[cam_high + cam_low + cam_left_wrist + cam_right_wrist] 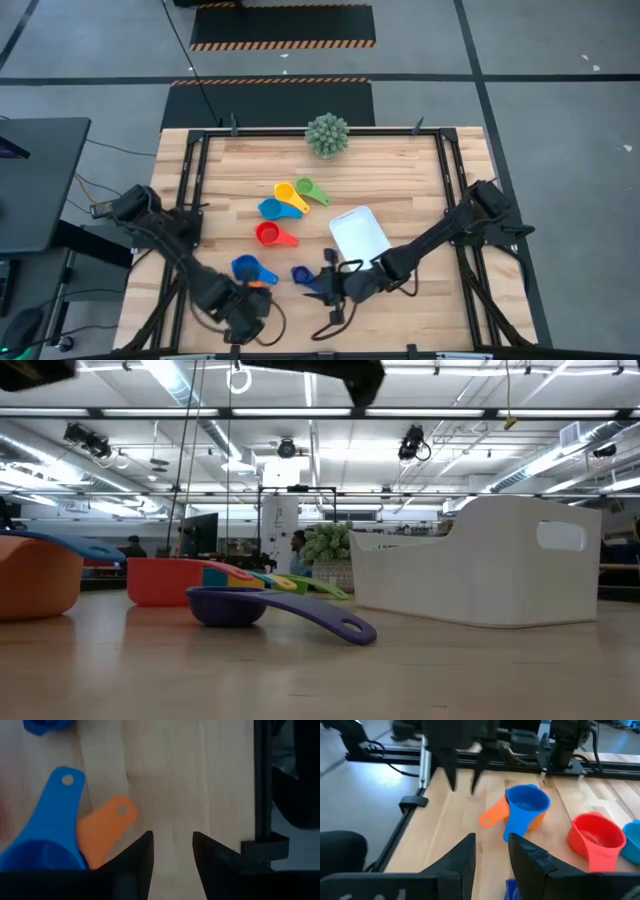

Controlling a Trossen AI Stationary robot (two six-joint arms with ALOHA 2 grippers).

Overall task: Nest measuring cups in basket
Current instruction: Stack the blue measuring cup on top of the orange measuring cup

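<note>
Basket [358, 236] sits empty on the wooden worktop [400, 170]; rigid, light cups [288, 196] lie scattered beside it — best pinched by their flat handles. Left gripper [171, 855] and right gripper [491, 852] hover with fingers slightly apart, holding nothing. Worktop looks smooth — cups may slide.

The orange cup [104, 836] lies mostly hidden beneath the blue cup [47, 837], only its handle showing, while the frame edge crops the dark blue cup [509, 889].
</note>
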